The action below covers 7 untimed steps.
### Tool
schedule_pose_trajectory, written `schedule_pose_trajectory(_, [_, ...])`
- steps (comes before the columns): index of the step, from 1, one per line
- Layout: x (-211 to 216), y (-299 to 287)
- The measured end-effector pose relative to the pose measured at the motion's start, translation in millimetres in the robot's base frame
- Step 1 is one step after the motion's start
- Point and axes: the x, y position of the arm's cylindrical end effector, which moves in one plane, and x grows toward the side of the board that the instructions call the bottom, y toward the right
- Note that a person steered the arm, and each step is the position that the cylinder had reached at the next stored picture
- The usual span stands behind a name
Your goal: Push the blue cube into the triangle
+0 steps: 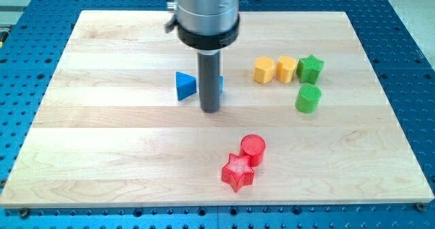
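The blue cube (pixel 219 84) is almost fully hidden: only a thin blue strip of it shows at the right edge of the rod, a little left of the board's middle and toward the far side. The rod stands in front of it, so my tip (pixel 211 110) lies just on the near side of the cube, and I cannot tell if the two are touching.

The blue triangle (pixel 185 86) lies just left of the rod, with its point turned to the right, toward the cube. The relation that matters is this line: triangle on the left, cube on the right, close together, with the rod covering the small space between them. In my judgement the cube needs a push to the left, so my tip should first go around to the cube's right side.

There is no claw on this arm; the rod holds nothing.

Further right, well apart, stand two yellow blocks (pixel 274 70), a green star (pixel 311 68) and a green cylinder (pixel 308 98). Nearer, a red cylinder (pixel 253 147) touches a red star (pixel 237 172).
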Motion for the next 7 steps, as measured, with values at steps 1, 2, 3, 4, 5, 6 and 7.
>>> schedule_pose_trajectory(1, [-12.0, 7.5])
schedule_pose_trajectory(2, [-12.5, 19.1])
schedule_pose_trajectory(3, [-31.4, 42.6])
schedule_pose_trajectory(4, [-34.3, 25.1])
schedule_pose_trajectory(5, [-35.3, 9.4])
schedule_pose_trajectory(6, [-96.6, 24.3])
schedule_pose_trajectory(7, [-150.5, 64.4])
